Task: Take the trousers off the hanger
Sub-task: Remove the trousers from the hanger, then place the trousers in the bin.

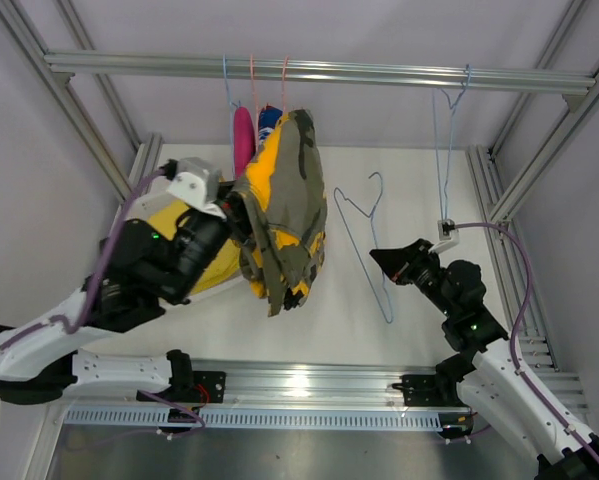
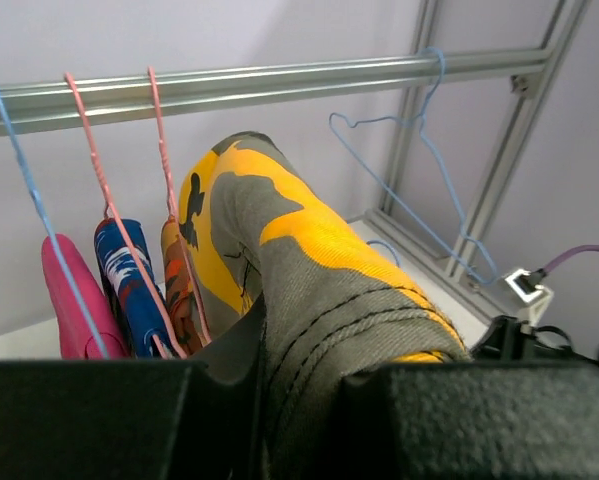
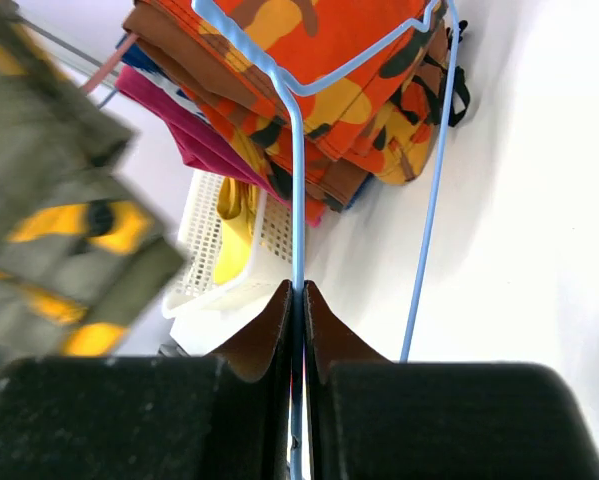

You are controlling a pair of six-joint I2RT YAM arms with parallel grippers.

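The left pincer (image 1: 237, 205) is pressed together on the yellow-and-dark camouflage trousers (image 1: 289, 200). In the left wrist view the olive and yellow cloth fills the gap between its two black fingers (image 2: 109, 420). From that grip the cloth rises towards the rail (image 1: 319, 72) and stops just under it. The rest hangs in folds below the rail over the tabletop (image 1: 419, 190). I cannot tell whether any part of this pair lies over a hanger.

Three more pairs hang from the rail, packed side by side on wire hangers at its left part. They are the magenta pink trousers (image 1: 242, 140), the blue-and-white patterned trousers (image 1: 269, 118), and the orange camouflage trousers (image 2: 182, 290) next to the held pair. Two pink hangers (image 2: 164, 130) and one blue one hook over the rail above them.

The right pincer (image 1: 381, 258) sits below the right half of the rail and pinches the thin wire of a bare blue hanger (image 3: 298, 190). Its jaws are shut with only the wire between them. A second bare blue hanger (image 1: 441, 170) hangs from the right end of the rail.

In the right wrist view, a white basket (image 3: 204, 215) stands below the rail's left part, with the plain yellow trousers (image 3: 234, 225) inside.
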